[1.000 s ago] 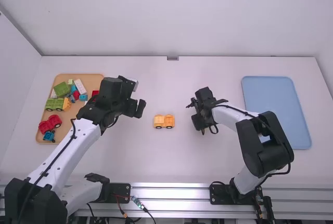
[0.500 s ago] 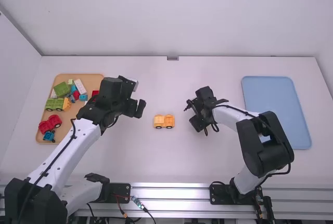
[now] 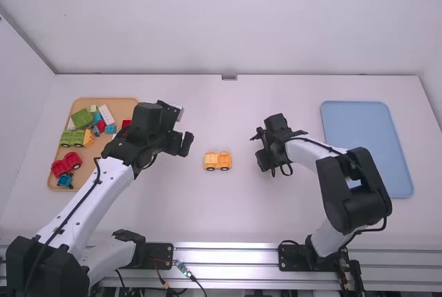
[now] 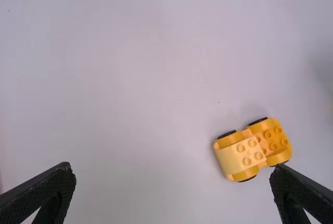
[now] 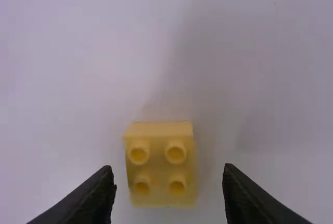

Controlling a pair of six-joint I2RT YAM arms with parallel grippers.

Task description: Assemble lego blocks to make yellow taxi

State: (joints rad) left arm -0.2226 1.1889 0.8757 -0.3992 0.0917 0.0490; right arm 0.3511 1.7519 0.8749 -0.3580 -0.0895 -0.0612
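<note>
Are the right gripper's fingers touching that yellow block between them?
Apart. The right wrist view shows bare table on both sides of the yellow block, separating it from the right gripper.

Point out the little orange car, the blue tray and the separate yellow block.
Orange car (image 4: 250, 151), left wrist view: its raised block.
Blue tray (image 3: 369, 131), high view: its bare floor.
Yellow block (image 5: 158, 171), right wrist view: its studded top.
</note>
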